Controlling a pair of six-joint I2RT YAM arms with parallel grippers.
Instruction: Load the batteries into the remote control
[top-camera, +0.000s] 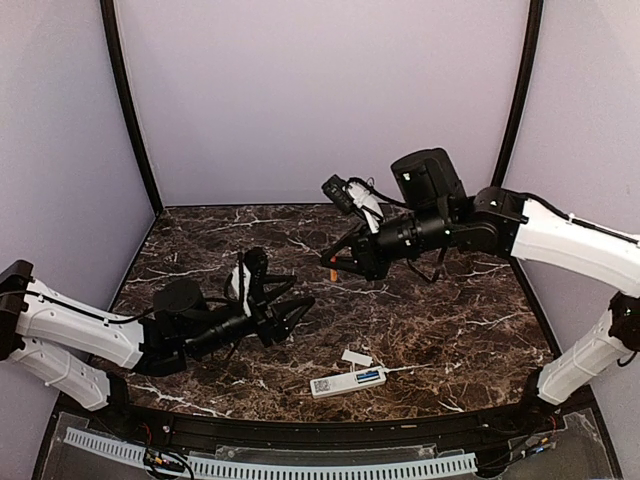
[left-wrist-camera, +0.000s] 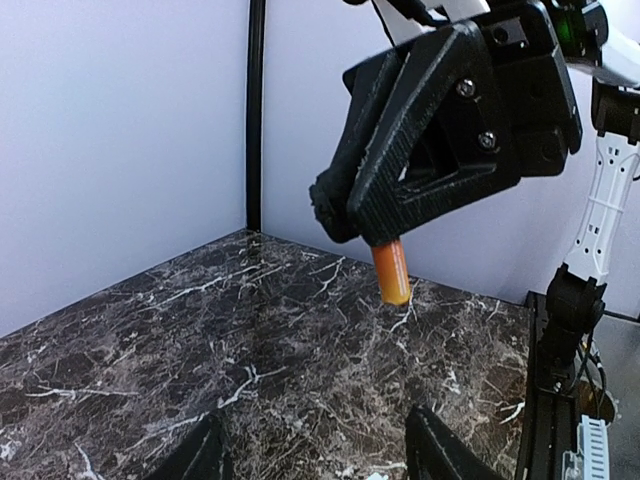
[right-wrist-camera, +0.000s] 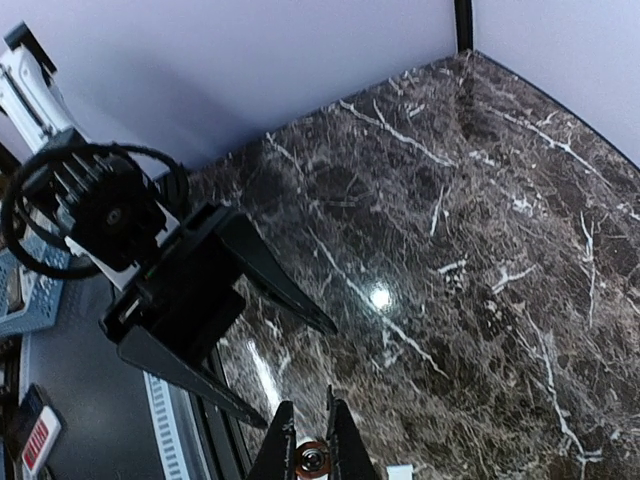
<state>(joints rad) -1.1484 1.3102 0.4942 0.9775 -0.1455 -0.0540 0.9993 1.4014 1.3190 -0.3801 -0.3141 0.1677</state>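
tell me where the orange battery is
In the top view the orange battery is near mid-table, clamped in the right arm's jaws above the table, beyond the remote.

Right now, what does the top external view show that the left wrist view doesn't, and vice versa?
Only the top view: the remote control near the front edge, a small white piece beside it, and the left gripper, open. Only the left wrist view: a close look at the orange battery, its free end poking below the fingers. Both: the right gripper shut on that battery above the table.
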